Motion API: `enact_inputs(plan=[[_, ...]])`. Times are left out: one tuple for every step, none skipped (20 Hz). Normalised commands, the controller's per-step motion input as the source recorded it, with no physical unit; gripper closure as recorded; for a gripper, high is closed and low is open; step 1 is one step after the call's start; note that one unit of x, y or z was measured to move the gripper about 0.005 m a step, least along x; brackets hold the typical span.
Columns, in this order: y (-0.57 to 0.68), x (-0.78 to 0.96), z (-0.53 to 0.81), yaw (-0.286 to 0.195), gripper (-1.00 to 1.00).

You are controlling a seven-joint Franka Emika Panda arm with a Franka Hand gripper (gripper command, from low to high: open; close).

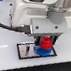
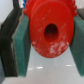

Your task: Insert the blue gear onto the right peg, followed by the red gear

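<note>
In the exterior view the red gear (image 1: 44, 43) sits between the fingers of my gripper (image 1: 44, 41), directly above the blue gear (image 1: 42, 50). The blue gear rests on the grey black-edged plate (image 1: 26, 51) at its end toward the exterior view's right. The right peg is hidden under the gears. In the wrist view the red gear (image 2: 50, 33) fills the middle, its centre hole facing the camera, with teal finger pads (image 2: 22, 47) pressed against both sides. I cannot tell whether the red gear touches the blue one.
The plate lies on a white table (image 1: 2, 58). The arm's white body (image 1: 35, 10) fills the upper part of the exterior view, with a black cable (image 1: 9, 25) running off toward the exterior view's left.
</note>
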Motion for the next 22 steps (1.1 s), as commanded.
enact_inputs(plan=[[0.00,0.03,0.14,0.000,1.00],[0.00,0.07,-0.17,0.000,1.00],[0.01,0.08,0.00,0.000,1.00],[0.00,0.11,0.06,0.000,1.00],[0.00,0.15,0.10,0.000,1.00],[0.00,0.17,0.02,0.000,1.00],[0.00,0.18,0.00,0.000,1.00],[0.00,0.18,-0.05,0.000,1.00],[-0.03,0.10,-0.11,0.000,1.00],[-0.07,0.07,-0.17,0.000,1.00],[-0.11,0.09,-0.13,0.000,1.00],[-0.10,0.06,-0.24,0.000,1.00],[-0.10,0.04,-0.30,0.000,1.00],[-0.13,0.03,-0.21,0.000,1.00],[-0.18,0.02,-0.03,0.000,1.00],[-0.05,0.05,0.28,0.000,1.00],[-0.04,0.08,0.45,0.000,1.00],[-0.05,0.09,0.46,0.000,1.00],[-0.12,0.08,0.10,0.000,1.00],[-0.12,0.11,0.21,0.000,1.00],[-0.11,0.08,0.23,0.000,1.00],[-0.12,0.08,0.15,0.000,1.00]])
